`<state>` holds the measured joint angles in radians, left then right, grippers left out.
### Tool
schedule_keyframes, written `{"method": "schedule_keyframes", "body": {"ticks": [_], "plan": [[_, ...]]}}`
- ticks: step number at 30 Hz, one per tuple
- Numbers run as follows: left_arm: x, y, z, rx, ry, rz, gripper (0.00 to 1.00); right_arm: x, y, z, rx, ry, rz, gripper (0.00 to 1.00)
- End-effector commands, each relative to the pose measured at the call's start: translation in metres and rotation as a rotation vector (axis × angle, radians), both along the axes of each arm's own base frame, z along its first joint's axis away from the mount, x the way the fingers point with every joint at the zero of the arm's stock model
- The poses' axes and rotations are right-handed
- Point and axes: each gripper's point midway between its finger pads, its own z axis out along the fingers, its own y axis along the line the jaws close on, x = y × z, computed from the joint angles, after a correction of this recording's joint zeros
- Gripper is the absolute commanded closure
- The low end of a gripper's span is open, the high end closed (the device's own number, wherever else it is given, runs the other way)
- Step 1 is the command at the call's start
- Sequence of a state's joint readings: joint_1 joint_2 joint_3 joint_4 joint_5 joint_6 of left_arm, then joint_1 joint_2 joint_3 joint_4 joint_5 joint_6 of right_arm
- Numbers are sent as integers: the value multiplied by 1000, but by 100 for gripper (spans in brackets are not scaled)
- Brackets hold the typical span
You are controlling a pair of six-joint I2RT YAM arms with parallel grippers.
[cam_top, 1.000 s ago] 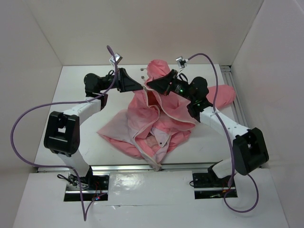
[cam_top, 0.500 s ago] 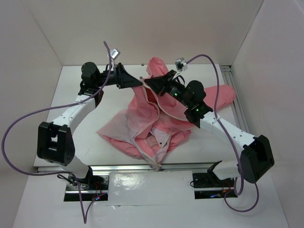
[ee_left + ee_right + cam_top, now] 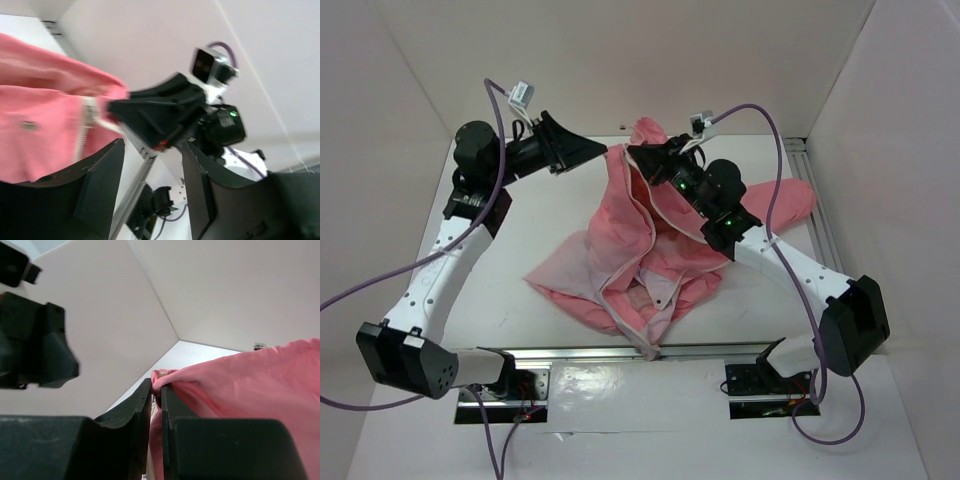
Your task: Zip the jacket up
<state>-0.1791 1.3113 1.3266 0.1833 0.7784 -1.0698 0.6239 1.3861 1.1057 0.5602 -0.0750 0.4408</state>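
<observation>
White tabletop (image 3: 490, 285) carries the jacket (image 3: 655, 250); your right gripper (image 3: 156, 386) pinches its pink edge, your left gripper (image 3: 599, 152) hangs open beside it, empty.

The jacket (image 3: 620, 215) is coloured salmon pink, with a paler pinkish-white lining (image 3: 563, 274) and a light-coloured zipper (image 3: 84, 131). The left gripper (image 3: 605, 150) and right gripper (image 3: 156, 390) are finished in black. The arm links (image 3: 440, 270) are painted white, the cables (image 3: 752, 107) are sheathed in purple, and a green light (image 3: 681, 182) is shown. The table (image 3: 520, 250) is white.
</observation>
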Motion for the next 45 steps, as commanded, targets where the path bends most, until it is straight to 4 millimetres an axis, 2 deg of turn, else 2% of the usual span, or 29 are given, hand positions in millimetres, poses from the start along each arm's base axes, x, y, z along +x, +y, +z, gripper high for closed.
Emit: {"method": "schedule_keyframes", "body": {"ticks": [1,4,5,6,9,10,11,12,16,18,22,24,25,28,31,35,36,37,45], "plan": [[-15,-18,12,-17,19,-12,39,-6,2,43,44,-101,6,100],[-15,-26,0,-134,81,-29,39,-5,2,41,45,-87,10,100],[-12,-25,-20,-183,189,-13,37,-9,1,44,48,-97,18,100],[-13,-26,-19,-223,193,-5,37,-9,2,45,54,-91,21,100],[-4,-28,-48,-306,357,92,37,-11,0,46,54,-91,21,100],[-3,-27,-47,-353,375,133,37,-11,0,44,49,-84,21,100],[-3,-27,-62,-378,426,155,37,-11,0,44,49,-84,21,100],[-1,-27,-65,-424,472,169,38,-11,0,44,49,-84,21,100],[2,-28,-63,-480,526,220,36,-10,-1,44,52,-82,13,100],[3,-29,-55,-534,536,211,35,-10,-1,44,52,-82,13,100],[11,-26,-56,-568,579,242,35,-10,1,42,44,-76,21,100],[13,-24,-46,-600,580,244,37,-10,1,42,44,-76,21,100],[17,-24,-50,-599,586,258,37,-10,1,42,44,-76,21,100],[20,-24,-32,-631,555,249,39,-10,1,42,44,-76,21,100],[26,-26,-28,-650,546,238,39,-12,2,46,47,-85,30,100],[35,-29,-34,-670,560,241,39,-14,0,48,40,-91,27,100],[35,-29,-29,-674,553,238,39,-14,0,48,40,-91,27,100],[34,-35,-34,-667,574,221,39,-13,-1,48,43,-89,18,100],[33,-34,-28,-709,555,194,37,-12,-1,46,37,-82,18,100]]}}
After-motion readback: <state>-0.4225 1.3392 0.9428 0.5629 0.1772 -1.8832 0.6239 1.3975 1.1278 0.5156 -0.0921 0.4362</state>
